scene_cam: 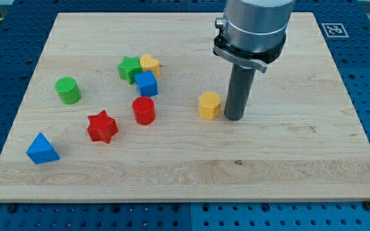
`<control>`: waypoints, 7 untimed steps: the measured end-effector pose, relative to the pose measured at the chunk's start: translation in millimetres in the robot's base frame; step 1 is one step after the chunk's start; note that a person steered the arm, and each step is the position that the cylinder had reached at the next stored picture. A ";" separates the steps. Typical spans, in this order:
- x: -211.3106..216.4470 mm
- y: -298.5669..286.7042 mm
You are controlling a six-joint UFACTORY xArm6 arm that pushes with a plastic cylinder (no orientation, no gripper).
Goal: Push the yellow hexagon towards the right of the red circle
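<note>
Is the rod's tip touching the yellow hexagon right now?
Cannot tell. In the camera view, my tip sits just right of the yellow hexagon; any gap is too slight to judge.

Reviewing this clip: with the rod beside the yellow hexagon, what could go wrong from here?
My tip stands at the yellow hexagon block's right side, seemingly just off it. Pushed leftward too far, it may hit the red circle block. An off-centre push might steer it toward the blue cube.
</note>
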State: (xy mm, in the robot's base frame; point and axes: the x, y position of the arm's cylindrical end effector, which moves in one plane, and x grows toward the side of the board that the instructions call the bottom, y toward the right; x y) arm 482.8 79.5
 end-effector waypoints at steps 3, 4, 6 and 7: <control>36.2 0.0; 30.3 0.0; 11.5 0.0; 8.5 0.0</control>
State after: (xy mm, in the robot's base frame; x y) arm 491.4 79.5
